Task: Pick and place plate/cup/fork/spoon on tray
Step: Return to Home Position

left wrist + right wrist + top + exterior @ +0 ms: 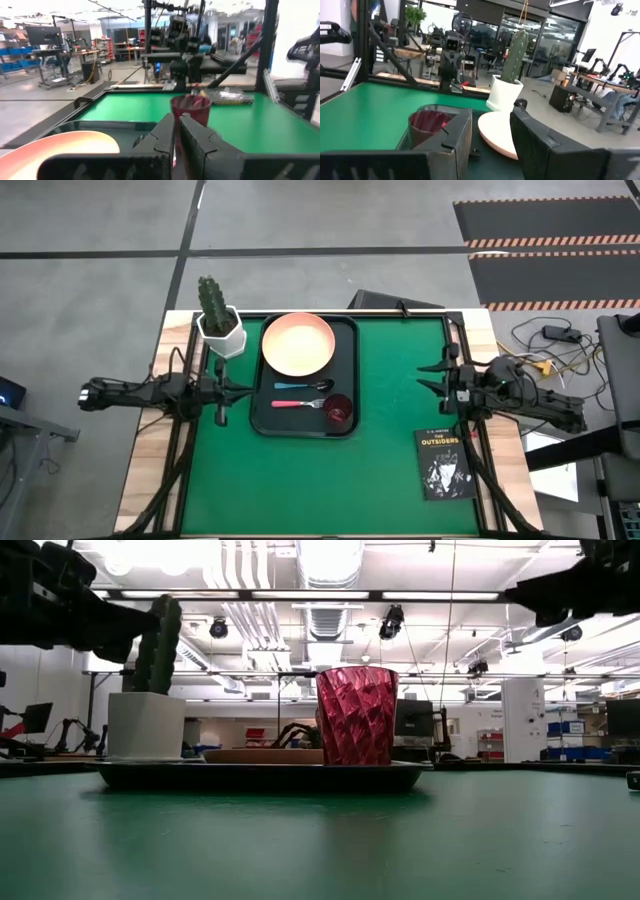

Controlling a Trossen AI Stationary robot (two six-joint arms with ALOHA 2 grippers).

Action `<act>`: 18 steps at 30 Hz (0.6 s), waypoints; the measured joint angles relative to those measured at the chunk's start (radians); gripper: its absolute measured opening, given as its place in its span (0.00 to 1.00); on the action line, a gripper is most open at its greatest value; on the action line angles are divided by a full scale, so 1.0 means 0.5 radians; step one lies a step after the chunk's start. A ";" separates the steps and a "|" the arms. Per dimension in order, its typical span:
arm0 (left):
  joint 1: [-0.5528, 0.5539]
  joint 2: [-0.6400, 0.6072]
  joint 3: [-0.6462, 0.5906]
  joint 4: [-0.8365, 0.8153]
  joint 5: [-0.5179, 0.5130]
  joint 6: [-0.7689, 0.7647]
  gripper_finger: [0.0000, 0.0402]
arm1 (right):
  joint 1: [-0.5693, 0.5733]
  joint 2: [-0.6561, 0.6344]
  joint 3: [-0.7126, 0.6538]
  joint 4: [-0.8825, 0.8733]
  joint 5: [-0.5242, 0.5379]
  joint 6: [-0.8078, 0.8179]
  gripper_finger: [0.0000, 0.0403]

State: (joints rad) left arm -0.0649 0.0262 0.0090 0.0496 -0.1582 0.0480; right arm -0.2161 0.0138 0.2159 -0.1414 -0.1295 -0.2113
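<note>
The dark tray [262, 420] lies at the table's middle, toward the far edge. On it are the salmon-pink plate [298, 344], the blue-handled spoon [305, 386], the pink-handled fork [298, 403] and the maroon cup [338, 409], which stands upright [356, 715]. My left gripper [240, 389] hovers just left of the tray, shut and empty [176, 131]. My right gripper [424, 377] hovers well to the right of the tray, open and empty [490, 135]. Both point toward the tray.
A white hexagonal pot with a cactus [221, 330] stands at the tray's far left corner. A small black book [443, 464] lies near the table's right edge, toward the front. Bare green mat lies between the tray and the near edge.
</note>
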 joint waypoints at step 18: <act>0.000 0.112 -0.004 -0.012 0.002 -0.032 0.02 | -0.001 0.028 -0.407 0.411 -0.017 0.288 0.17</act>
State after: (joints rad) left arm -0.0649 0.0820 0.0071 0.0434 -0.1574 0.0322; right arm -0.2165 0.0277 0.0124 0.0643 -0.1379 -0.0672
